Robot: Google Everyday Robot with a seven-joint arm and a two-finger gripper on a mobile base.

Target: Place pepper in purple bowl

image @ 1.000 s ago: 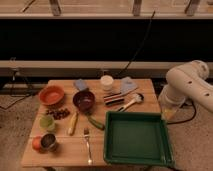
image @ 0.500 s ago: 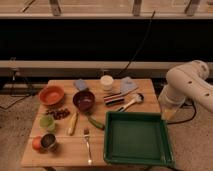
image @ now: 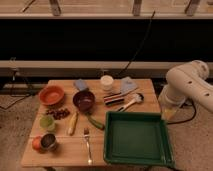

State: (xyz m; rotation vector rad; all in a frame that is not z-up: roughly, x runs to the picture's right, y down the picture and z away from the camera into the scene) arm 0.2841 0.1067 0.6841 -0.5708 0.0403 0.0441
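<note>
Pepper (image: 95, 121), small and dark green, is seen lying on the wooden table (image: 62, 156) just in front of the purple bowl (image: 84, 100) and slightly to its right, close to the rim but not inside it. No contents can be made out in the purple bowl, which is set near the middle of the tabletop. An orange bowl (image: 51, 95) is placed to the left of the purple bowl, and a cluster of dark berries (image: 61, 113) is found in front of it to the left. A pale yellow corn-like piece (image: 73, 123) is laid in front of the purple bowl, beside the pepper, and a fork (image: 87, 145) is set further forward. A white cup (image: 106, 82) stands behind and right of the purple bowl, and a green tray (image: 137, 139) is positioned to its front right. The white robot arm (image: 190, 85) is held well to the right of the purple bowl, past the table edge, with the gripper (image: 169, 108) hanging at its lower end; whether that gripper is spread or pressed together cannot be told.
</note>
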